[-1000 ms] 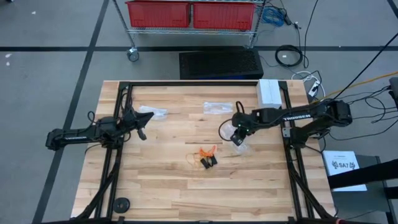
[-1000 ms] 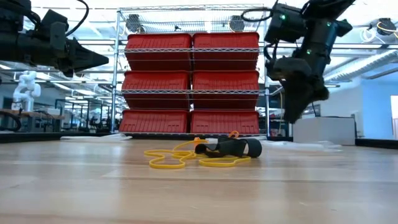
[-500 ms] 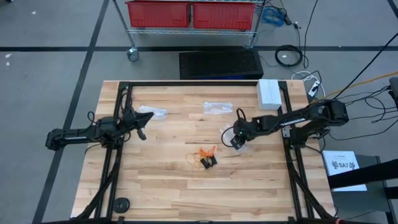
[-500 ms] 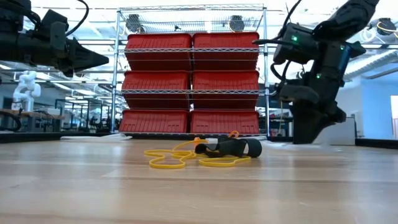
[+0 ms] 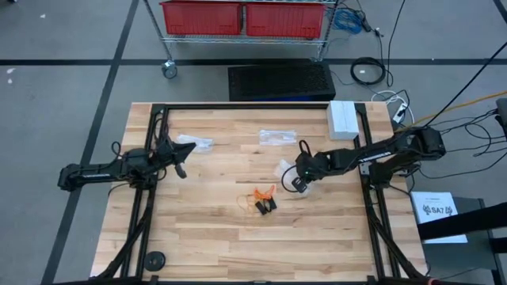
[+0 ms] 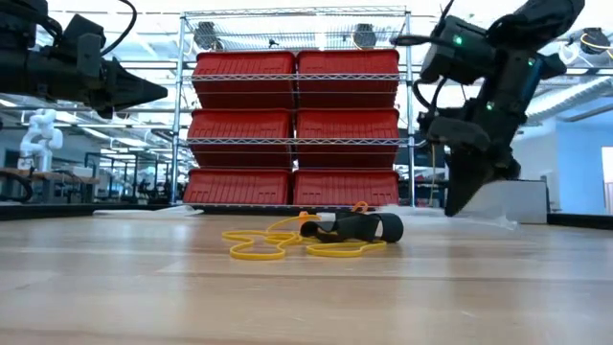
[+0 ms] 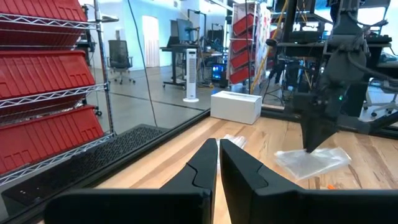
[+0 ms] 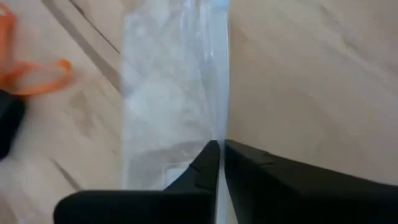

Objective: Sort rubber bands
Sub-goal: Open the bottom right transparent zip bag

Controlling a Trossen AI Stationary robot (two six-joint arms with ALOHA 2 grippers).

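Note:
The rubber bands (image 5: 261, 199) lie in a small heap at mid-table: yellow and orange loops (image 6: 287, 244) and a black bundle (image 6: 356, 227). An orange one (image 8: 34, 73) also shows in the right wrist view. Just right of the heap, a clear plastic bag (image 8: 168, 93) lies on the wood, and my right gripper (image 5: 296, 184) is down at it, shut on it. My left gripper (image 5: 182, 169) hangs shut and level over the table's left side, holding nothing (image 7: 219, 152). My right gripper pinches the clear bag's side edge (image 8: 222, 134) between its two fingertips. The fingers slant steeply down from the table's right side. Part of the bag (image 7: 311, 160) is raised off the table beside the gripper. One layer or both, I cannot tell.
Two more clear bags (image 5: 194, 143) (image 5: 277, 136) lie toward the far edge. A white box (image 5: 342, 117) stands at the far right corner and a black round object (image 5: 155, 260) near the front left. Bare wood lies along the near side.
My right gripper has come down to the table and moved a little toward the rubber bands. Its fingers have shut on the clear bag's edge. The rubber bands have not moved.

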